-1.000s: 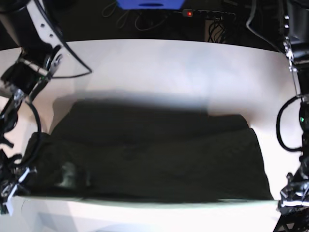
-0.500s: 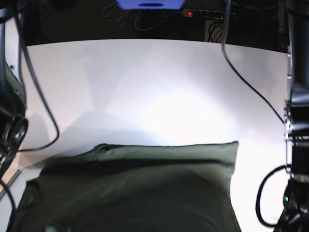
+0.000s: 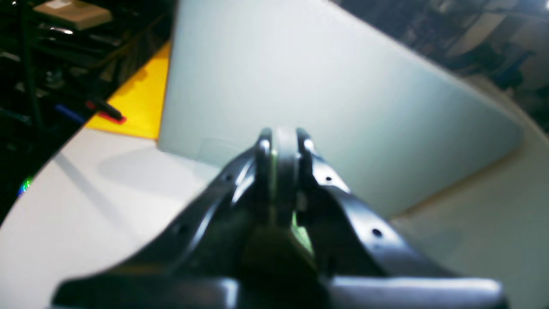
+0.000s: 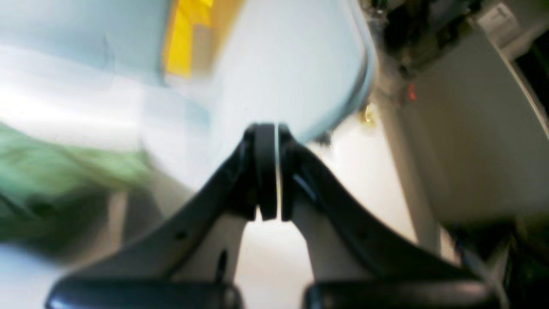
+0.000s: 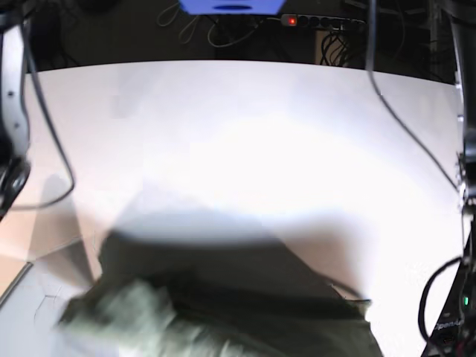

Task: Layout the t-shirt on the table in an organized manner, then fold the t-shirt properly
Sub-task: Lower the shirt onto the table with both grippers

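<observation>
Right gripper (image 4: 269, 171) pinched closed, empty, blurred t-shirt (image 4: 51, 189) well to its left, left gripper (image 3: 284, 171) clamping green cloth

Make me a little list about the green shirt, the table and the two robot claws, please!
shirt: the t-shirt is olive green, bunched and blurred at the near edge of the table
table: white, far half bare
left gripper: jaws shut, a thin green sliver between them
right gripper: jaws shut, nothing seen between them, green cloth blurred off to its side
behind table: dark floor with cables
</observation>
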You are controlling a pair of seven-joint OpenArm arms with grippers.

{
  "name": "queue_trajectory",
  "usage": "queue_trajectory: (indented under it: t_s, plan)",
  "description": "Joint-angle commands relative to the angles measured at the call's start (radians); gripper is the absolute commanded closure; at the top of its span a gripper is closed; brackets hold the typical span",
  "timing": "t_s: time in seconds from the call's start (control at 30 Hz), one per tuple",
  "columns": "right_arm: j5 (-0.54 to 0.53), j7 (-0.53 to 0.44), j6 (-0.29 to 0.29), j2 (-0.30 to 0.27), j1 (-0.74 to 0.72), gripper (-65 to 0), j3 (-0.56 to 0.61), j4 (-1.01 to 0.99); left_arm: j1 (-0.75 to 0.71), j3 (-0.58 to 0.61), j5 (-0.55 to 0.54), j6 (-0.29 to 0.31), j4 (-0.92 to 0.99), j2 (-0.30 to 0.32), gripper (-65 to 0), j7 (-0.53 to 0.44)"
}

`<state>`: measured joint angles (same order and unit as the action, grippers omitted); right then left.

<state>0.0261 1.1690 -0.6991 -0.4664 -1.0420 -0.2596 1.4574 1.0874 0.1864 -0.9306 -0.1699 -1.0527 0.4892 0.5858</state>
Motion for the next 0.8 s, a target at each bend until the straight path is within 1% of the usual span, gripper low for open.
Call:
queue_trajectory:
  t_s: [0.0,0.07,0.13,0.3,0.43,0.53,0.7,0.77]
  plan:
    - [-0.022,-0.010,0.001,0.004,-0.001,0.0,-0.011,0.059,-0.019,-0.032,-0.017,-0.003,-0.044,0.006,-0.1,0.006]
    - [-0.024,0.041,0.001,0.010,0.108,0.0,-0.062,0.156,-0.128,-0.094,-0.017,-0.003,-0.100,0.006,-0.1,0.043]
    - [-0.024,0.058,0.001,0.041,0.216,0.0,-0.100,0.225,-0.227,-0.132,-0.017,-0.003,-0.137,0.001,-0.1,0.053]
    - [-0.024,0.061,0.001,0.146,0.495,0.0,-0.172,0.355,-0.499,-0.210,-0.017,-0.003,-0.261,0.006,-0.1,0.055]
    - [-0.024,0.059,0.001,0.263,0.656,0.0,-0.177,0.397,-0.691,-0.336,-0.017,-0.003,-0.347,0.003,-0.1,0.055]
    - [-0.024,0.059,0.001,0.338,0.727,0.0,-0.174,0.421,-0.812,-0.422,-0.015,-0.003,-0.389,0.001,-0.1,0.055]
    - [-0.024,0.064,0.001,0.436,0.783,-0.3,-0.163,0.415,-0.933,-0.515,-0.015,-0.003,-0.392,-0.001,-0.1,0.050]
    - [-0.024,0.062,0.001,0.449,0.805,-6.9,-0.102,0.405,-0.967,-0.538,-0.014,-0.003,-0.383,-0.001,-0.1,0.049]
